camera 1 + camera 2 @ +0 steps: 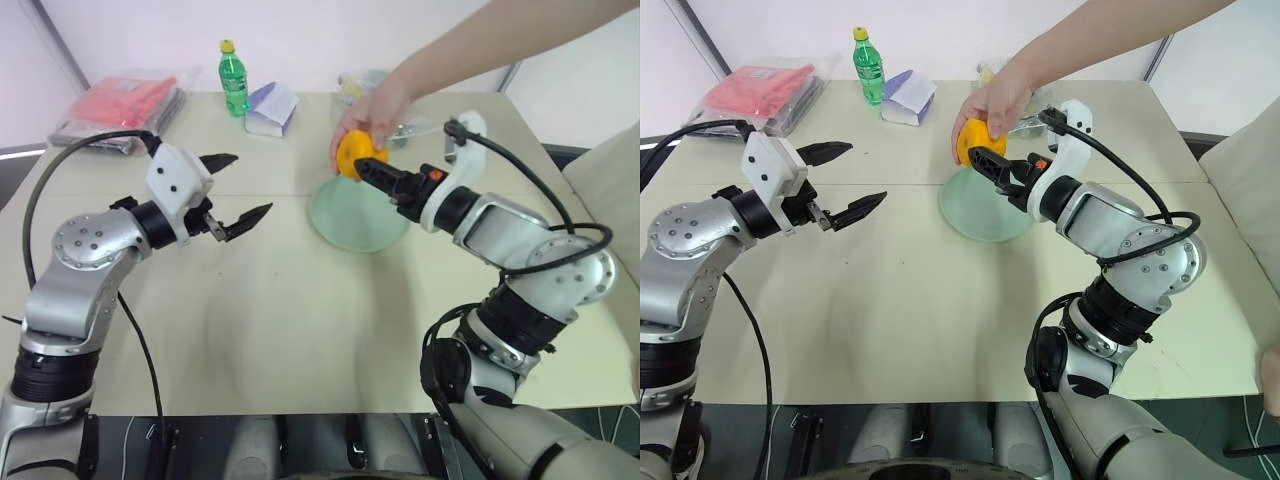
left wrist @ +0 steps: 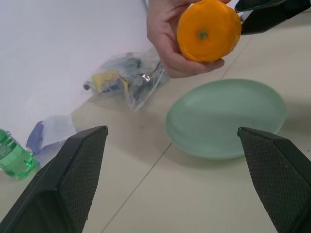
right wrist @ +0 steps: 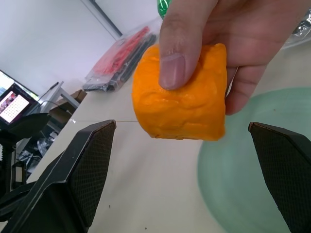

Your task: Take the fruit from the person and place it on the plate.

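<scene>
Head view: person's hand [image 1: 375, 110] holds the fruit [image 1: 352, 152] above the plate [image 1: 360, 213], at its 11 o'clock rim. R gripper [image 1: 367, 166], fingers apart, sits right at the fruit. L gripper [image 1: 232, 190], also apart, is well off at 9 o'clock.

R wrist view: fruit [image 3: 181, 91] lies dead ahead, between the spread fingers [image 3: 77, 170], not yet clamped.

A pale beige table [image 1: 300, 330] fills the room's middle, set against a white wall [image 1: 940, 25]. At the table's far edge stand a green bottle [image 1: 233, 78], a red packet in clear wrap [image 1: 120, 105], a folded white-and-purple pack [image 1: 270, 108] and a clear bag [image 2: 129, 80]. A monitor [image 3: 13, 104] glows beyond the table.
</scene>
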Available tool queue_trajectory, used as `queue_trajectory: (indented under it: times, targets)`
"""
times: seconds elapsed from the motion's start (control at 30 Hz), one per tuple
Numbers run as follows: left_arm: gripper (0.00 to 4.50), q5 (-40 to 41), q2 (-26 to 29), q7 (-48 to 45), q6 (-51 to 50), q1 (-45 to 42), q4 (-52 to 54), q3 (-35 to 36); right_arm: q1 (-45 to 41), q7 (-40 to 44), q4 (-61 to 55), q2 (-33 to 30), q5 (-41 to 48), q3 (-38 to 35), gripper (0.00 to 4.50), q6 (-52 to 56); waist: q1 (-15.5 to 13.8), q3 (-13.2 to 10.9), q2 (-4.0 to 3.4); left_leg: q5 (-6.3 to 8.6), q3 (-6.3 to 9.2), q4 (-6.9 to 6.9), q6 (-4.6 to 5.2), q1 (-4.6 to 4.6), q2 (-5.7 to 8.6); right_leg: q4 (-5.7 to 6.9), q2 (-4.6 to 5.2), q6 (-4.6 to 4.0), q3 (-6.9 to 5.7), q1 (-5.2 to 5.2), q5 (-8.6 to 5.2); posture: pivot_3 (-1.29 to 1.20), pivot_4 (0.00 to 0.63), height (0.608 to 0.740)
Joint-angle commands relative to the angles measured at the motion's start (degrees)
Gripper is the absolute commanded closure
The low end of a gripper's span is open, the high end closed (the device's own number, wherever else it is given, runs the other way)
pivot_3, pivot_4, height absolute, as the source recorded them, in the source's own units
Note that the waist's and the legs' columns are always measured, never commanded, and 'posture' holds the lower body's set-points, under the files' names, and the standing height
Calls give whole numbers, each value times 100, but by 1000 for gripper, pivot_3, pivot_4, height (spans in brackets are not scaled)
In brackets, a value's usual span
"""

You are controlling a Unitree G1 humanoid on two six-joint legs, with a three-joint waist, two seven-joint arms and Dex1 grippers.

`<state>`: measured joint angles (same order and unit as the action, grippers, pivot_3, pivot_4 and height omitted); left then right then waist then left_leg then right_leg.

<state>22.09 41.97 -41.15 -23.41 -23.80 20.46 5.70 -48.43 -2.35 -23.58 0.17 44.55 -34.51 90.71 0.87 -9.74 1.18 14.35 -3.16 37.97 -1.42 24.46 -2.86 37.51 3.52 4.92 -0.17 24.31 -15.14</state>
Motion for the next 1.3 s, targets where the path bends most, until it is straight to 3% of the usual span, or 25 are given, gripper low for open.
queue_trajectory:
  times: [0.03,0.3,0.67,0.87,0.9,0.93,1.03,1.3]
  targets:
    - [11,-15,-4,35,35,25,249,87,-166,36,-6,13,-5,91,0,-182,2,0,0,0,0,0,0,0,0,0,0,0,0,0,0,0,150,731]
    - [11,37,-8,154,-135,132,495,180,-187,118,363,-71,-129,423,0,-670,9,0,0,0,0,-2,0,1,0,-2,0,0,0,1,0,0,150,731]
    - [11,1254,-150,371,-1244,246,1182,564,-220,298,995,-299,-283,1018,0,-1629,10,-1,-1,0,2,-3,0,1,-1,-5,0,0,0,1,0,0,150,731]
    - [11,1319,-100,417,-1345,291,1270,567,-222,292,1064,-353,-201,1129,0,-1808,13,-1,-1,0,2,-5,0,1,-1,-6,-1,0,0,1,0,0,150,731]
    - [0,1313,-94,414,-1347,295,1273,561,-222,289,1068,-360,-192,1136,597,-1822,12,-1,-1,0,2,-5,0,1,-1,-6,-1,0,0,1,0,0,150,731]
    - [0,1301,-85,407,-1346,298,1276,551,-226,278,1071,-359,-182,1134,776,-1834,11,-1,-1,0,2,-5,0,1,0,-7,-1,0,0,1,0,0,150,731]
    - [0,1279,-71,397,-1329,305,1272,533,-221,269,1067,-368,-136,1147,2370,-1853,10,-1,-1,0,2,-5,0,1,-1,-7,-1,0,0,1,0,0,150,731]
    - [0,1419,-53,411,-1464,414,1241,663,56,352,854,-606,-218,1458,2457,-1800,14,-1,-2,0,2,-7,0,1,-1,-9,0,0,0,1,-1,0,150,731]
